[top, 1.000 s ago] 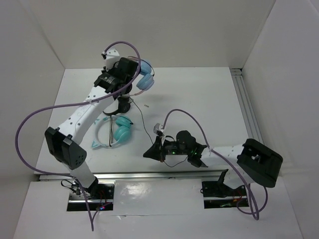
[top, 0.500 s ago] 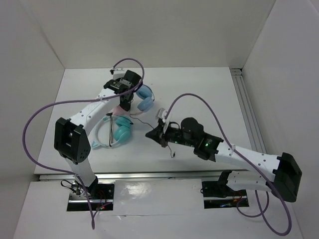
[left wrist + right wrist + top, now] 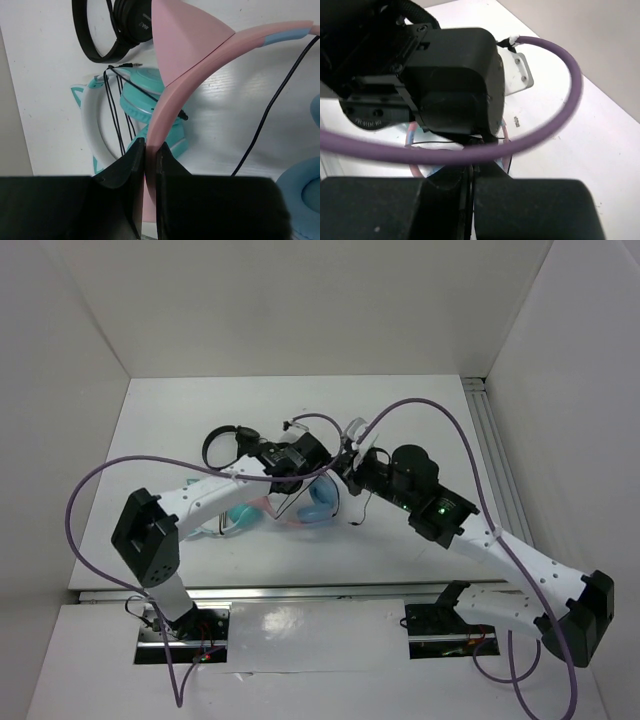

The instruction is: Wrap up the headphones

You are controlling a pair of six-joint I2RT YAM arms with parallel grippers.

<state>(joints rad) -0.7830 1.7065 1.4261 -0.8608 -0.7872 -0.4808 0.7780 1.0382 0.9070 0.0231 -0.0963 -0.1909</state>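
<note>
Pink plastic: your left gripper pinches the headband of the headphones, which arcs to the upper right of the left wrist view. Your right gripper, bottom centre of its own view, is pressed together, perhaps on the cable; clutter hides the contact. Behind the headband lie the teal pair and the black pair. Risk: with both wrists crowded together, slack cable may snag the teal pair's cord or the purple hose.

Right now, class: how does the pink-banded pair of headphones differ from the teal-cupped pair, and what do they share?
The pink headphones have a pink band; the teal pair a whitish one. The pink headphones sit clamped in the left gripper; the teal pair lies free on the table. Both bands carry cat ears.
</note>
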